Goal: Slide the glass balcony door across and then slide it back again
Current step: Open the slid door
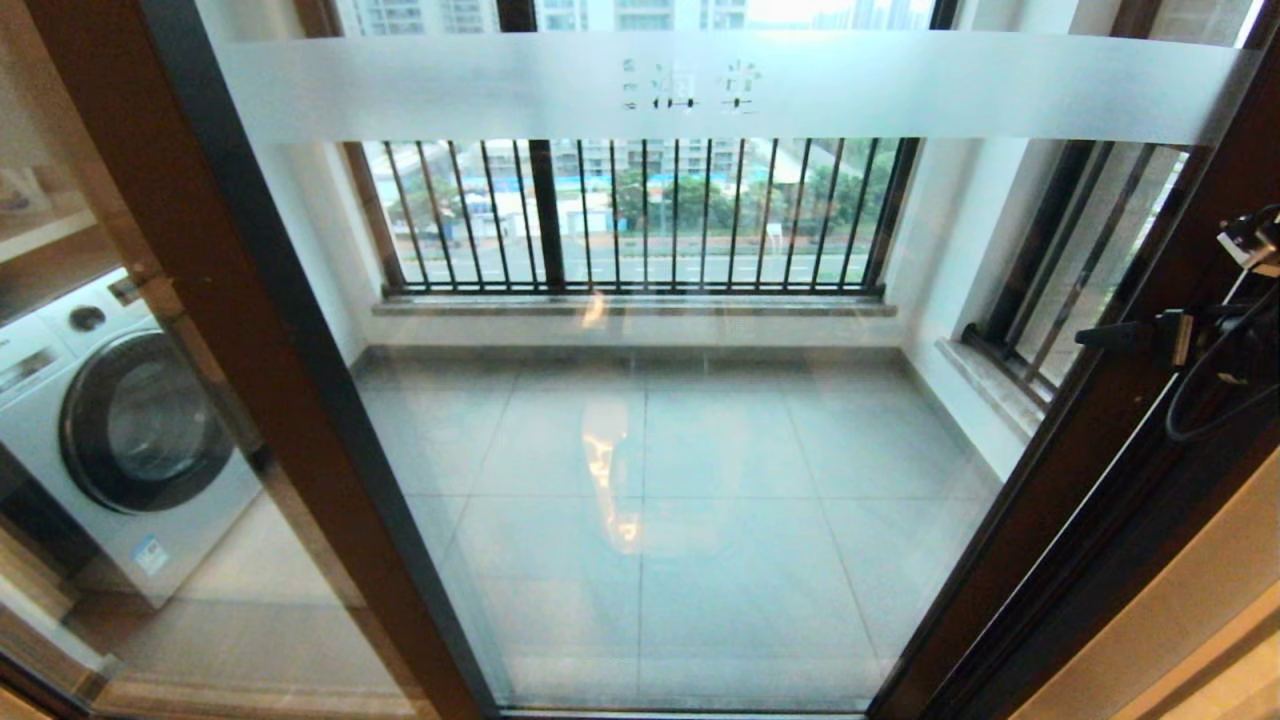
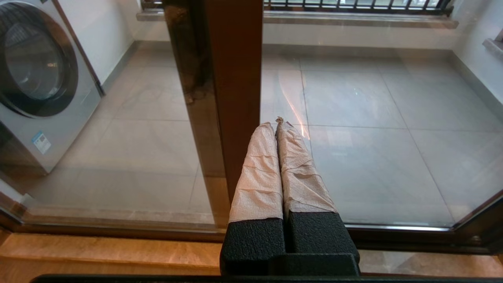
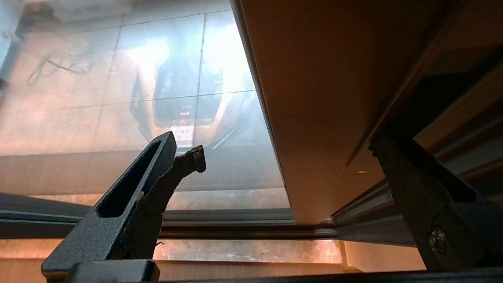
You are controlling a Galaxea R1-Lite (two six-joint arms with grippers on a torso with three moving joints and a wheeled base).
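The glass balcony door (image 1: 700, 420) fills the head view: clear glass in a dark brown frame, with a frosted band of characters (image 1: 700, 85) across its top. My right gripper (image 1: 1135, 335) is at the door's right stile (image 1: 1110, 470). In the right wrist view it (image 3: 287, 153) stands open, one finger (image 3: 165, 165) in front of the glass and the other (image 3: 408, 173) past the stile's (image 3: 314, 98) far edge. My left gripper (image 2: 276, 125) is shut on nothing, its taped fingers beside the door's left stile (image 2: 235, 78). No handle slot shows.
A white washing machine (image 1: 110, 420) stands behind the neighbouring glass panel on the left. Beyond the door lie the tiled balcony floor (image 1: 720, 540) and a barred window (image 1: 640, 210). The bottom track (image 3: 235, 226) and a stone sill (image 2: 98, 251) run along the door's foot.
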